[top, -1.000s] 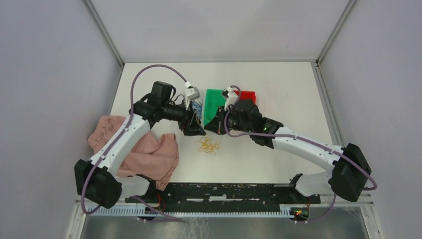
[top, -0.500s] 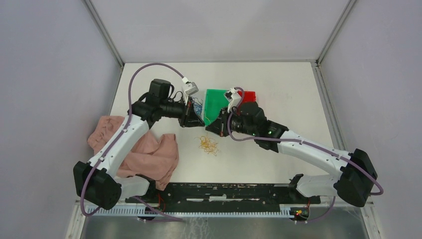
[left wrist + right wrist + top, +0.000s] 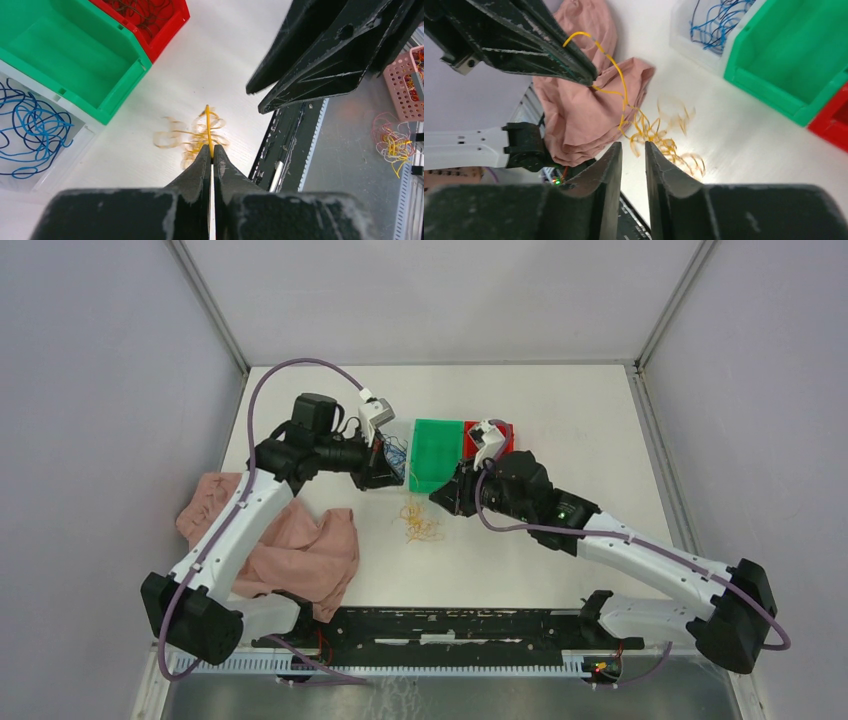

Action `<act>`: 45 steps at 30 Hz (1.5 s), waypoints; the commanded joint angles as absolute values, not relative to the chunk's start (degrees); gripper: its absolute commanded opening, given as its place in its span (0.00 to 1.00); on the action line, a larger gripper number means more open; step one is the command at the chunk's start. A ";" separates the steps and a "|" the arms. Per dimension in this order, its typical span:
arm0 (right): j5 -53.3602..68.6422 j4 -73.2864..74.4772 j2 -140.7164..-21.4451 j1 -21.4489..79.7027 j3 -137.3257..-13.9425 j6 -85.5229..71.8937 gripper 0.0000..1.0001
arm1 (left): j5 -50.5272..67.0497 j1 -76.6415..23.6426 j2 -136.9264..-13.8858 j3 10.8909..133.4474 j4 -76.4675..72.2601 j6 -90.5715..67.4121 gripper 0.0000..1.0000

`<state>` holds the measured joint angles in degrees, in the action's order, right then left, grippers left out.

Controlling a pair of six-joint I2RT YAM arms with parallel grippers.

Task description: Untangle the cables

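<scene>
The yellow cables [image 3: 418, 527] hang in a loose tangle above the table [image 3: 560, 420], between the two grippers. One strand [image 3: 616, 75] rises from the tangle to the left gripper [image 3: 210, 150], whose jaws are pinched together on it. The right gripper [image 3: 633, 145] hangs just above the tangle, jaws slightly apart, clamping nothing. Blue cables [image 3: 30, 130] sit in a white bin [image 3: 82, 145] beside a green bin [image 3: 437, 452] and a red bin [image 3: 503, 430]. A pink cloth [image 3: 300, 550] lies left.

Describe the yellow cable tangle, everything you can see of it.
The yellow cable tangle is a small loose clump of thin, flexible yellow-orange wires, looped and blurred. It hangs above the white table near the green bin and pink cloth. One strand leads up from it, pinched in the shut left hand.
</scene>
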<state>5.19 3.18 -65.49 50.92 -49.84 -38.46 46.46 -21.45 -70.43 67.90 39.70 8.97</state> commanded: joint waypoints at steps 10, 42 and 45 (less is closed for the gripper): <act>-3.67 -1.40 -66.84 56.59 -50.98 -34.97 0.66 | 52.34 -21.36 -68.41 70.42 41.89 9.80 0.03; -8.45 -17.08 -83.84 57.28 -54.53 -40.49 0.63 | 64.16 -21.60 -68.16 73.52 45.18 8.04 0.03; -7.82 -18.66 -86.01 57.23 -54.34 -40.97 0.63 | 64.59 -21.61 -68.16 74.91 45.09 7.14 0.03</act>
<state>-8.84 -12.01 -84.23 57.17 -52.38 -39.22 60.80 -21.47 -69.28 71.18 45.45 9.06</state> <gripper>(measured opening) 0.631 0.058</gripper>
